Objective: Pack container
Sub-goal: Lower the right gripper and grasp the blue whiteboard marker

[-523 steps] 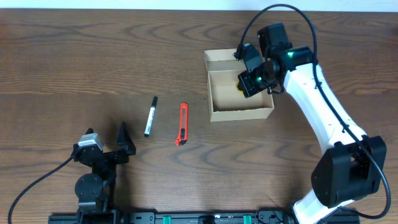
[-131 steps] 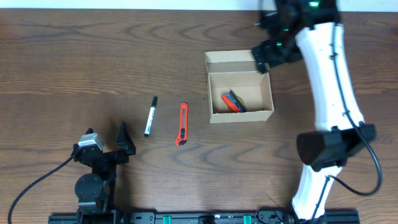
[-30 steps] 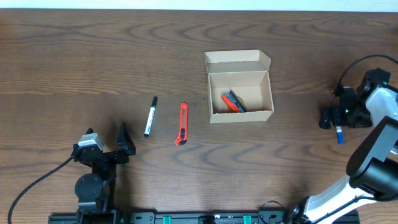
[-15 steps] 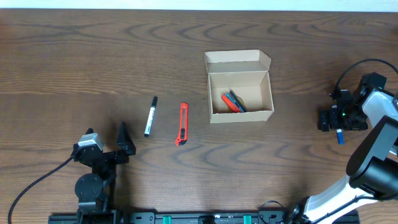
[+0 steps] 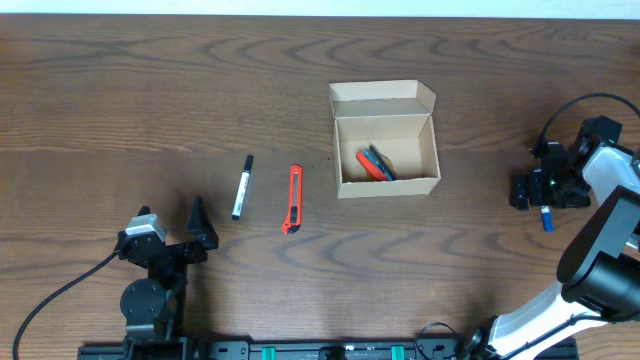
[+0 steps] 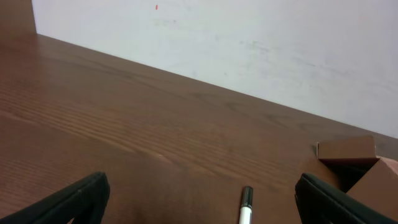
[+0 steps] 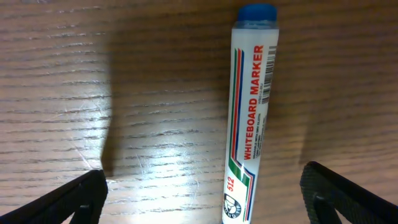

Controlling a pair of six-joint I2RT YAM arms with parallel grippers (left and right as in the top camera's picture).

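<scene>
The container (image 5: 386,182), a tan cardboard box with its flap lid (image 5: 380,97) folded back, stands right of centre and holds red and blue tools (image 5: 375,164). At the far right my right gripper (image 5: 543,192) hovers low over a blue-capped whiteboard marker (image 5: 546,219). In the right wrist view that marker (image 7: 252,118) lies on the wood between the open fingers (image 7: 68,202), nearer the right one, untouched. A black-capped marker (image 5: 241,187) and a red utility knife (image 5: 292,199) lie left of the box. My left gripper (image 5: 202,230) rests open at the front left, with the black-capped marker (image 6: 246,210) ahead of it.
The dark wooden table (image 5: 120,100) runs to a white wall (image 6: 249,43) at the back. The box (image 6: 351,158) shows at the right edge of the left wrist view. My right arm's white links (image 5: 610,230) curve along the table's right edge.
My right gripper has shifted far to the right over the blue-capped marker. The left arm, box, black-capped marker and knife have not moved.
</scene>
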